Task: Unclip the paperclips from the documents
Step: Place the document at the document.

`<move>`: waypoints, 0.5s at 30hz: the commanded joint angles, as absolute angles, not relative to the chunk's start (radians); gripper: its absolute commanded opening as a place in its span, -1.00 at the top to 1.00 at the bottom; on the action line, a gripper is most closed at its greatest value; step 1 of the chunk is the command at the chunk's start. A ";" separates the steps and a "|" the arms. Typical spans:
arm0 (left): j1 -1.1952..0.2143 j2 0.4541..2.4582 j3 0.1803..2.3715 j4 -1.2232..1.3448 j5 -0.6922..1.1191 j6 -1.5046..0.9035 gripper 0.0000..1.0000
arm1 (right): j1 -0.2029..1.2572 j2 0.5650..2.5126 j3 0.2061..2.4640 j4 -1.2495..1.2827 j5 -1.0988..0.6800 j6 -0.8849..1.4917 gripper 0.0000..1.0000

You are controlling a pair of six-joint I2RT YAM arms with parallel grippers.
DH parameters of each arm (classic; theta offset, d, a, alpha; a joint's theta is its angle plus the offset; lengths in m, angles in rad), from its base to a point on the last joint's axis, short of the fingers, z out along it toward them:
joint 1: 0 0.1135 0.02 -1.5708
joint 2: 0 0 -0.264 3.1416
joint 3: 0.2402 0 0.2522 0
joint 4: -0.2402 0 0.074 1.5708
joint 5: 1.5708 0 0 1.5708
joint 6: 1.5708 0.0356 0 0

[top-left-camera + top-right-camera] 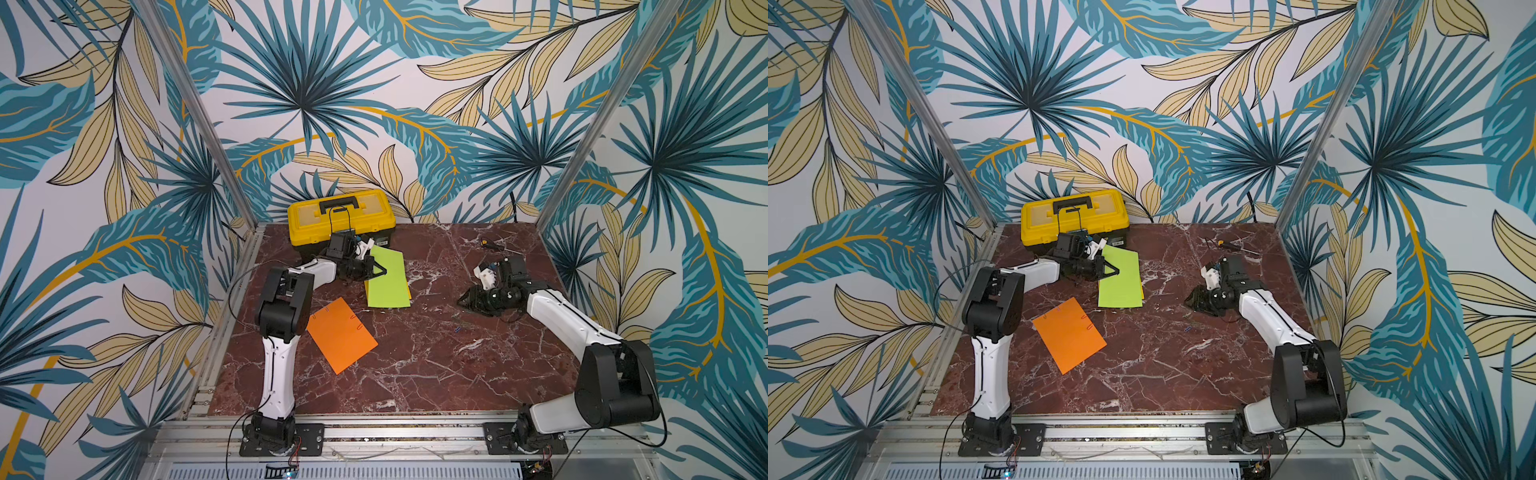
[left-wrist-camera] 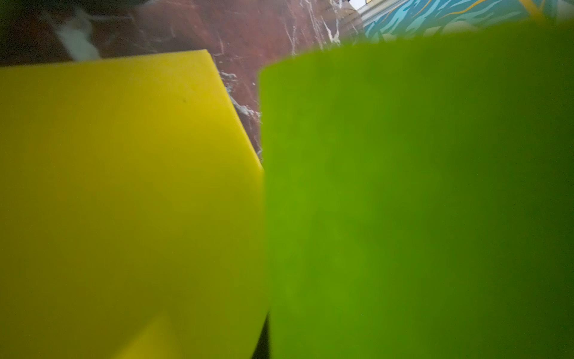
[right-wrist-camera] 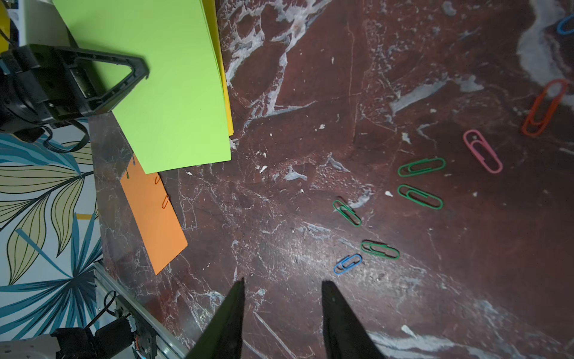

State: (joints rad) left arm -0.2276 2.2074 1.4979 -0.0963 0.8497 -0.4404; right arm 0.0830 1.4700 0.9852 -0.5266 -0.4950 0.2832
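Note:
The lime green document (image 1: 388, 282) (image 3: 174, 93) lies on a yellow one (image 3: 228, 102) near the toolbox. My left gripper (image 1: 384, 272) (image 3: 144, 73) is at the green sheet's edge. Both sheets fill the left wrist view, green (image 2: 403, 186) and yellow (image 2: 124, 186), hiding the jaws. The orange document (image 1: 340, 334) (image 3: 152, 214) lies closer to the table's front, with red paperclips (image 3: 164, 202) on its edge. Several loose paperclips, green (image 3: 419, 196), blue (image 3: 348, 263), pink (image 3: 482, 151) and red (image 3: 543, 107), lie on the marble. My right gripper (image 3: 282, 284) (image 1: 463, 300) hangs open beside them, holding nothing.
A yellow-and-black toolbox (image 1: 340, 212) stands at the back left, just behind the left wrist. A small screwdriver (image 1: 490, 243) lies at the back right. One blue clip (image 1: 457, 329) lies mid-table. Aluminium rails (image 1: 232, 316) border the marble top.

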 commanded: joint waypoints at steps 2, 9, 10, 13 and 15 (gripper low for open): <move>-0.224 2.211 1.521 -0.108 0.726 -0.436 0.39 | 0.078 1.454 1.002 -0.551 -0.517 0.276 0.15; -0.230 2.151 1.489 -0.181 0.545 -0.395 -0.02 | 0.078 1.465 0.997 -0.542 -0.535 0.277 0.13; -0.232 2.138 1.484 -0.194 0.515 -0.386 -0.07 | 0.078 1.466 0.996 -0.538 -0.538 0.277 0.13; -0.240 2.102 1.474 -0.240 0.416 -0.359 -0.16 | 0.078 1.473 0.996 -0.528 -0.546 0.283 0.11; -0.244 2.078 1.463 -0.258 0.358 -0.347 -0.20 | 0.078 1.477 0.994 -0.521 -0.552 0.287 0.10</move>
